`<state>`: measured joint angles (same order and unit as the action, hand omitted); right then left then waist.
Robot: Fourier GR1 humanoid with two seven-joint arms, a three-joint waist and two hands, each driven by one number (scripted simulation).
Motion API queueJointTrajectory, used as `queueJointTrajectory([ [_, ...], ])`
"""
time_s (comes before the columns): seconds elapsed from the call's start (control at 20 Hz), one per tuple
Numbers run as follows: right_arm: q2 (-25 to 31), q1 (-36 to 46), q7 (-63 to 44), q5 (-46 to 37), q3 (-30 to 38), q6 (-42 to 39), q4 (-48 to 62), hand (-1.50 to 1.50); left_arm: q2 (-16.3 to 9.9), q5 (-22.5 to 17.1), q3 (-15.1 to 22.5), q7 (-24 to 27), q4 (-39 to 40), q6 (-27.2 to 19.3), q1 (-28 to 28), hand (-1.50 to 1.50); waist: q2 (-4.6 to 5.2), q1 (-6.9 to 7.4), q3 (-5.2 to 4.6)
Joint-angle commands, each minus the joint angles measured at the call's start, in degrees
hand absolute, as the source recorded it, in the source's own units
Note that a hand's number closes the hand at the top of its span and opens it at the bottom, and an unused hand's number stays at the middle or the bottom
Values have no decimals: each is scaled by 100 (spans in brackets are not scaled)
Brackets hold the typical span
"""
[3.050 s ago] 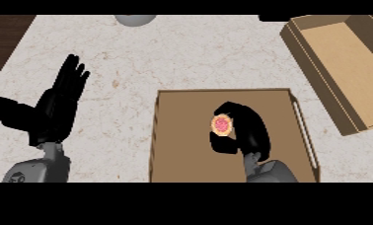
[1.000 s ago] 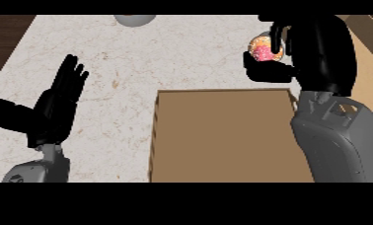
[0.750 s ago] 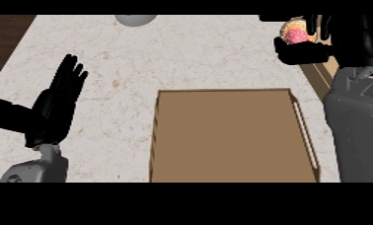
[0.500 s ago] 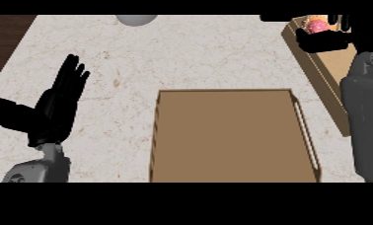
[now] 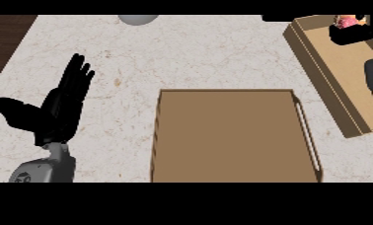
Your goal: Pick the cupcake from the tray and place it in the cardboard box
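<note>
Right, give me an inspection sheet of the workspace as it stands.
Surface: pale speckled stone counter.
Job's things: tray at centre with nothing on it; cupcake over the far end of the cardboard box at right.
Clutter: grey rounded object at the far edge, cut off.
Hands: right hand curled on the cupcake, mostly out of view; left hand open, resting at left, fingers up.
Cables: nothing seen.
Surroundings: dark wood strip at far left.
</note>
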<state>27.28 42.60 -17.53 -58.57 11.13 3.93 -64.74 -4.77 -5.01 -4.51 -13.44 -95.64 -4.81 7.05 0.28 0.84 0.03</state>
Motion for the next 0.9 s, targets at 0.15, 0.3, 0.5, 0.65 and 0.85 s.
queueJointTrajectory([
  [0.15,595,187,773,-384,-103,-69,1770,150,-82,19,3,-135,22,38,78,0,29,63,1],
  [0.3,631,79,493,-729,-430,-741,2316,150,-98,-117,-137,10,109,80,229,0,64,94,-4],
  [0.5,921,631,1080,-372,110,-660,3578,-150,-148,-74,-106,-108,161,88,380,0,68,135,8],
  [0.65,989,757,1659,-126,468,59,3967,-150,-54,-165,28,61,28,270,46,0,70,178,13],
  [0.85,658,749,2136,261,801,1189,3409,-150,-100,-66,-65,-84,21,88,123,0,47,115,18],
])
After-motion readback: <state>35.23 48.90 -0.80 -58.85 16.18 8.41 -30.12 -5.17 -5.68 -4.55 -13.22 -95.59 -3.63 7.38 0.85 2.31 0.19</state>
